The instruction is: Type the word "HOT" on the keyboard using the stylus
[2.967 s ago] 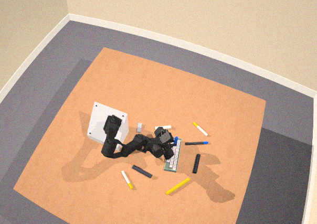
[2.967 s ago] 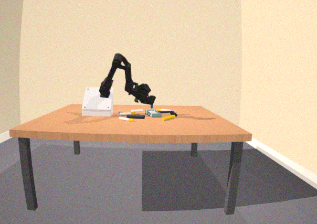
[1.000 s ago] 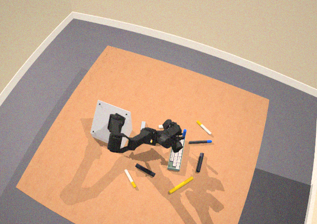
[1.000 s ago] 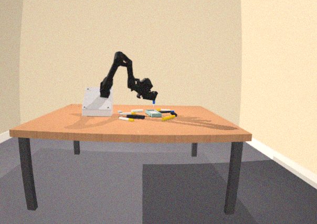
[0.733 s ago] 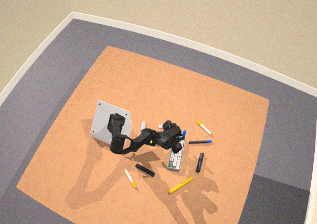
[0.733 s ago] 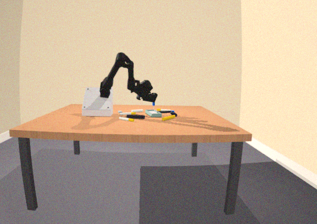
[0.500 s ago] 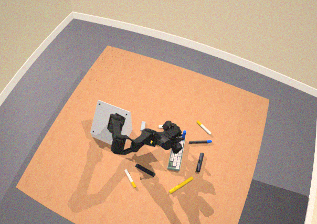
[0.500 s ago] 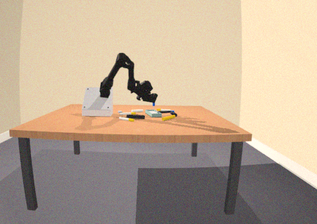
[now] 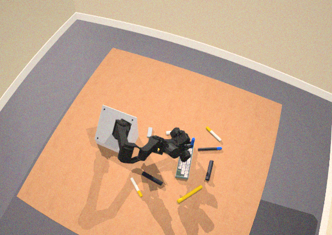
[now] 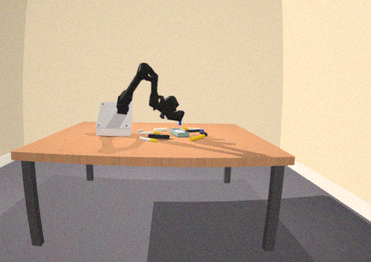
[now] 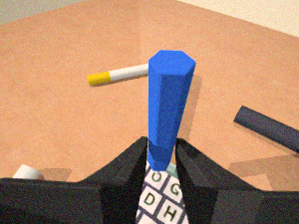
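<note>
Stylus (image 11: 168,106) clamped in tool (image 11: 161,163), above keyboard (image 9: 184,167).

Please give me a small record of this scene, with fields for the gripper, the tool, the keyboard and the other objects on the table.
gripper: gripper shut on the blue stylus
stylus position: above the far end of the keyboard; contact with a key cannot be judged
visible keys: G, D, H in the wrist view
table: orange wood
loose items: yellow marker, dark marker, white and yellow pen
</note>
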You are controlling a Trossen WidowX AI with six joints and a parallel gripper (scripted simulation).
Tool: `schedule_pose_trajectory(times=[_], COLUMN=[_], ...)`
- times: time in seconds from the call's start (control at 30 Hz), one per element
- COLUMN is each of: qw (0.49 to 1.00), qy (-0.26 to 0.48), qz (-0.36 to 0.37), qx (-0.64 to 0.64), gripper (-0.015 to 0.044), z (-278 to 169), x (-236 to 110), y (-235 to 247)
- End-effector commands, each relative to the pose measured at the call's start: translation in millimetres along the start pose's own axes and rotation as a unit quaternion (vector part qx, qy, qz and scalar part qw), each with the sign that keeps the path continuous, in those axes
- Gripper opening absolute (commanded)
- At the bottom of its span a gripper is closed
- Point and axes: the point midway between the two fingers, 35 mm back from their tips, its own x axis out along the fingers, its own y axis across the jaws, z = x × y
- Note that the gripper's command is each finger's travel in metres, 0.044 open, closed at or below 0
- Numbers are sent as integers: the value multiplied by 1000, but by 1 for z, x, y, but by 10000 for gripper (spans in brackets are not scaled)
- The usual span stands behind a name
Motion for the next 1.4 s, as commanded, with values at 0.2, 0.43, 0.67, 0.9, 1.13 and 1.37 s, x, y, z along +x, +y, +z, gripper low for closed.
schedule_pose_trajectory(times=[0.2, 0.43, 0.67, 0.9, 1.13, 1.37], qw=[1000, 1000, 1000, 1000, 1000, 1000], qy=[-2, -2, -2, -2, -2, -2], qz=[1, 1, 1, 1, 1, 1], qx=[-2, -2, -2, -2, -1, -1], gripper=[81, 81, 81, 81, 81, 81], z=[-4, -7, -8, -7, 12, 25], x=[3, 5, 5, 5, -5, -13], y=[0, 0, 0, 0, 0, 0])
